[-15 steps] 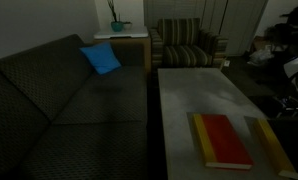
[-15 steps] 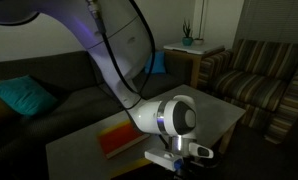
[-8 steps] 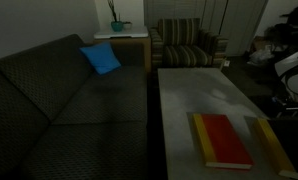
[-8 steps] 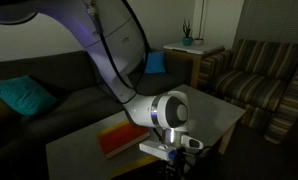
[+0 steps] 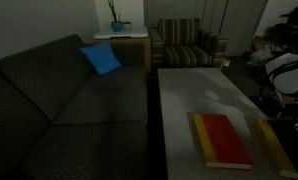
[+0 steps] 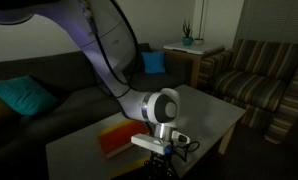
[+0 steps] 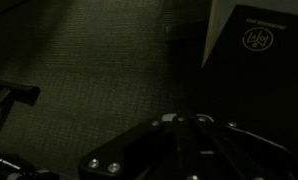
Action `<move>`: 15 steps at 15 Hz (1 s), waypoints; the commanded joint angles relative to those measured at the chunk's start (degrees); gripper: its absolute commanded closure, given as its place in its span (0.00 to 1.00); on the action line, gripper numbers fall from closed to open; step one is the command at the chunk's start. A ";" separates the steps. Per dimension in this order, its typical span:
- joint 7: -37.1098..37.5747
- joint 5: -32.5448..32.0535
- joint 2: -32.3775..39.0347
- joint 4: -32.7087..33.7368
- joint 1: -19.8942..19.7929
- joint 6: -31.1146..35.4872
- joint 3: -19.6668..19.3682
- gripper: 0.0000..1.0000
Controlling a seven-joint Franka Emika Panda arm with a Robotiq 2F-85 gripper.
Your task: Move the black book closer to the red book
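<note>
Although the dim light hides much, the black book (image 5: 272, 148) can be made out lying flat by the table's near corner, on the side where the arm stands. Its yellow strip faces the red book (image 5: 223, 140). The red book also lies flat near that end of the table (image 5: 189, 90), and a narrow band of bare top separates the two. In the wrist view the black book (image 7: 254, 40) fills the upper right, with a pale emblem on its cover.

The gripper (image 6: 165, 155) hangs low over that end of the table, close to the black book. Its fingers are closed.

The book looks stiff and flat, probably of moderate weight, with a smooth cover that could slip under metal pads. Lying flush on the top, it offers little to pinch from above. The likelier purchase is its outer long edge, the one away from the red book. A push there near the middle should slide it across without turning it. Pushing near a corner would probably make it pivot.
</note>
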 commanded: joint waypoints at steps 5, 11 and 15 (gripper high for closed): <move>-18.54 3.77 -0.06 -0.37 -2.71 1.93 4.29 1.00; -15.39 1.96 -0.18 -0.52 0.44 1.00 -0.13 1.00; -9.09 1.42 -0.07 -2.33 3.08 3.18 -1.35 1.00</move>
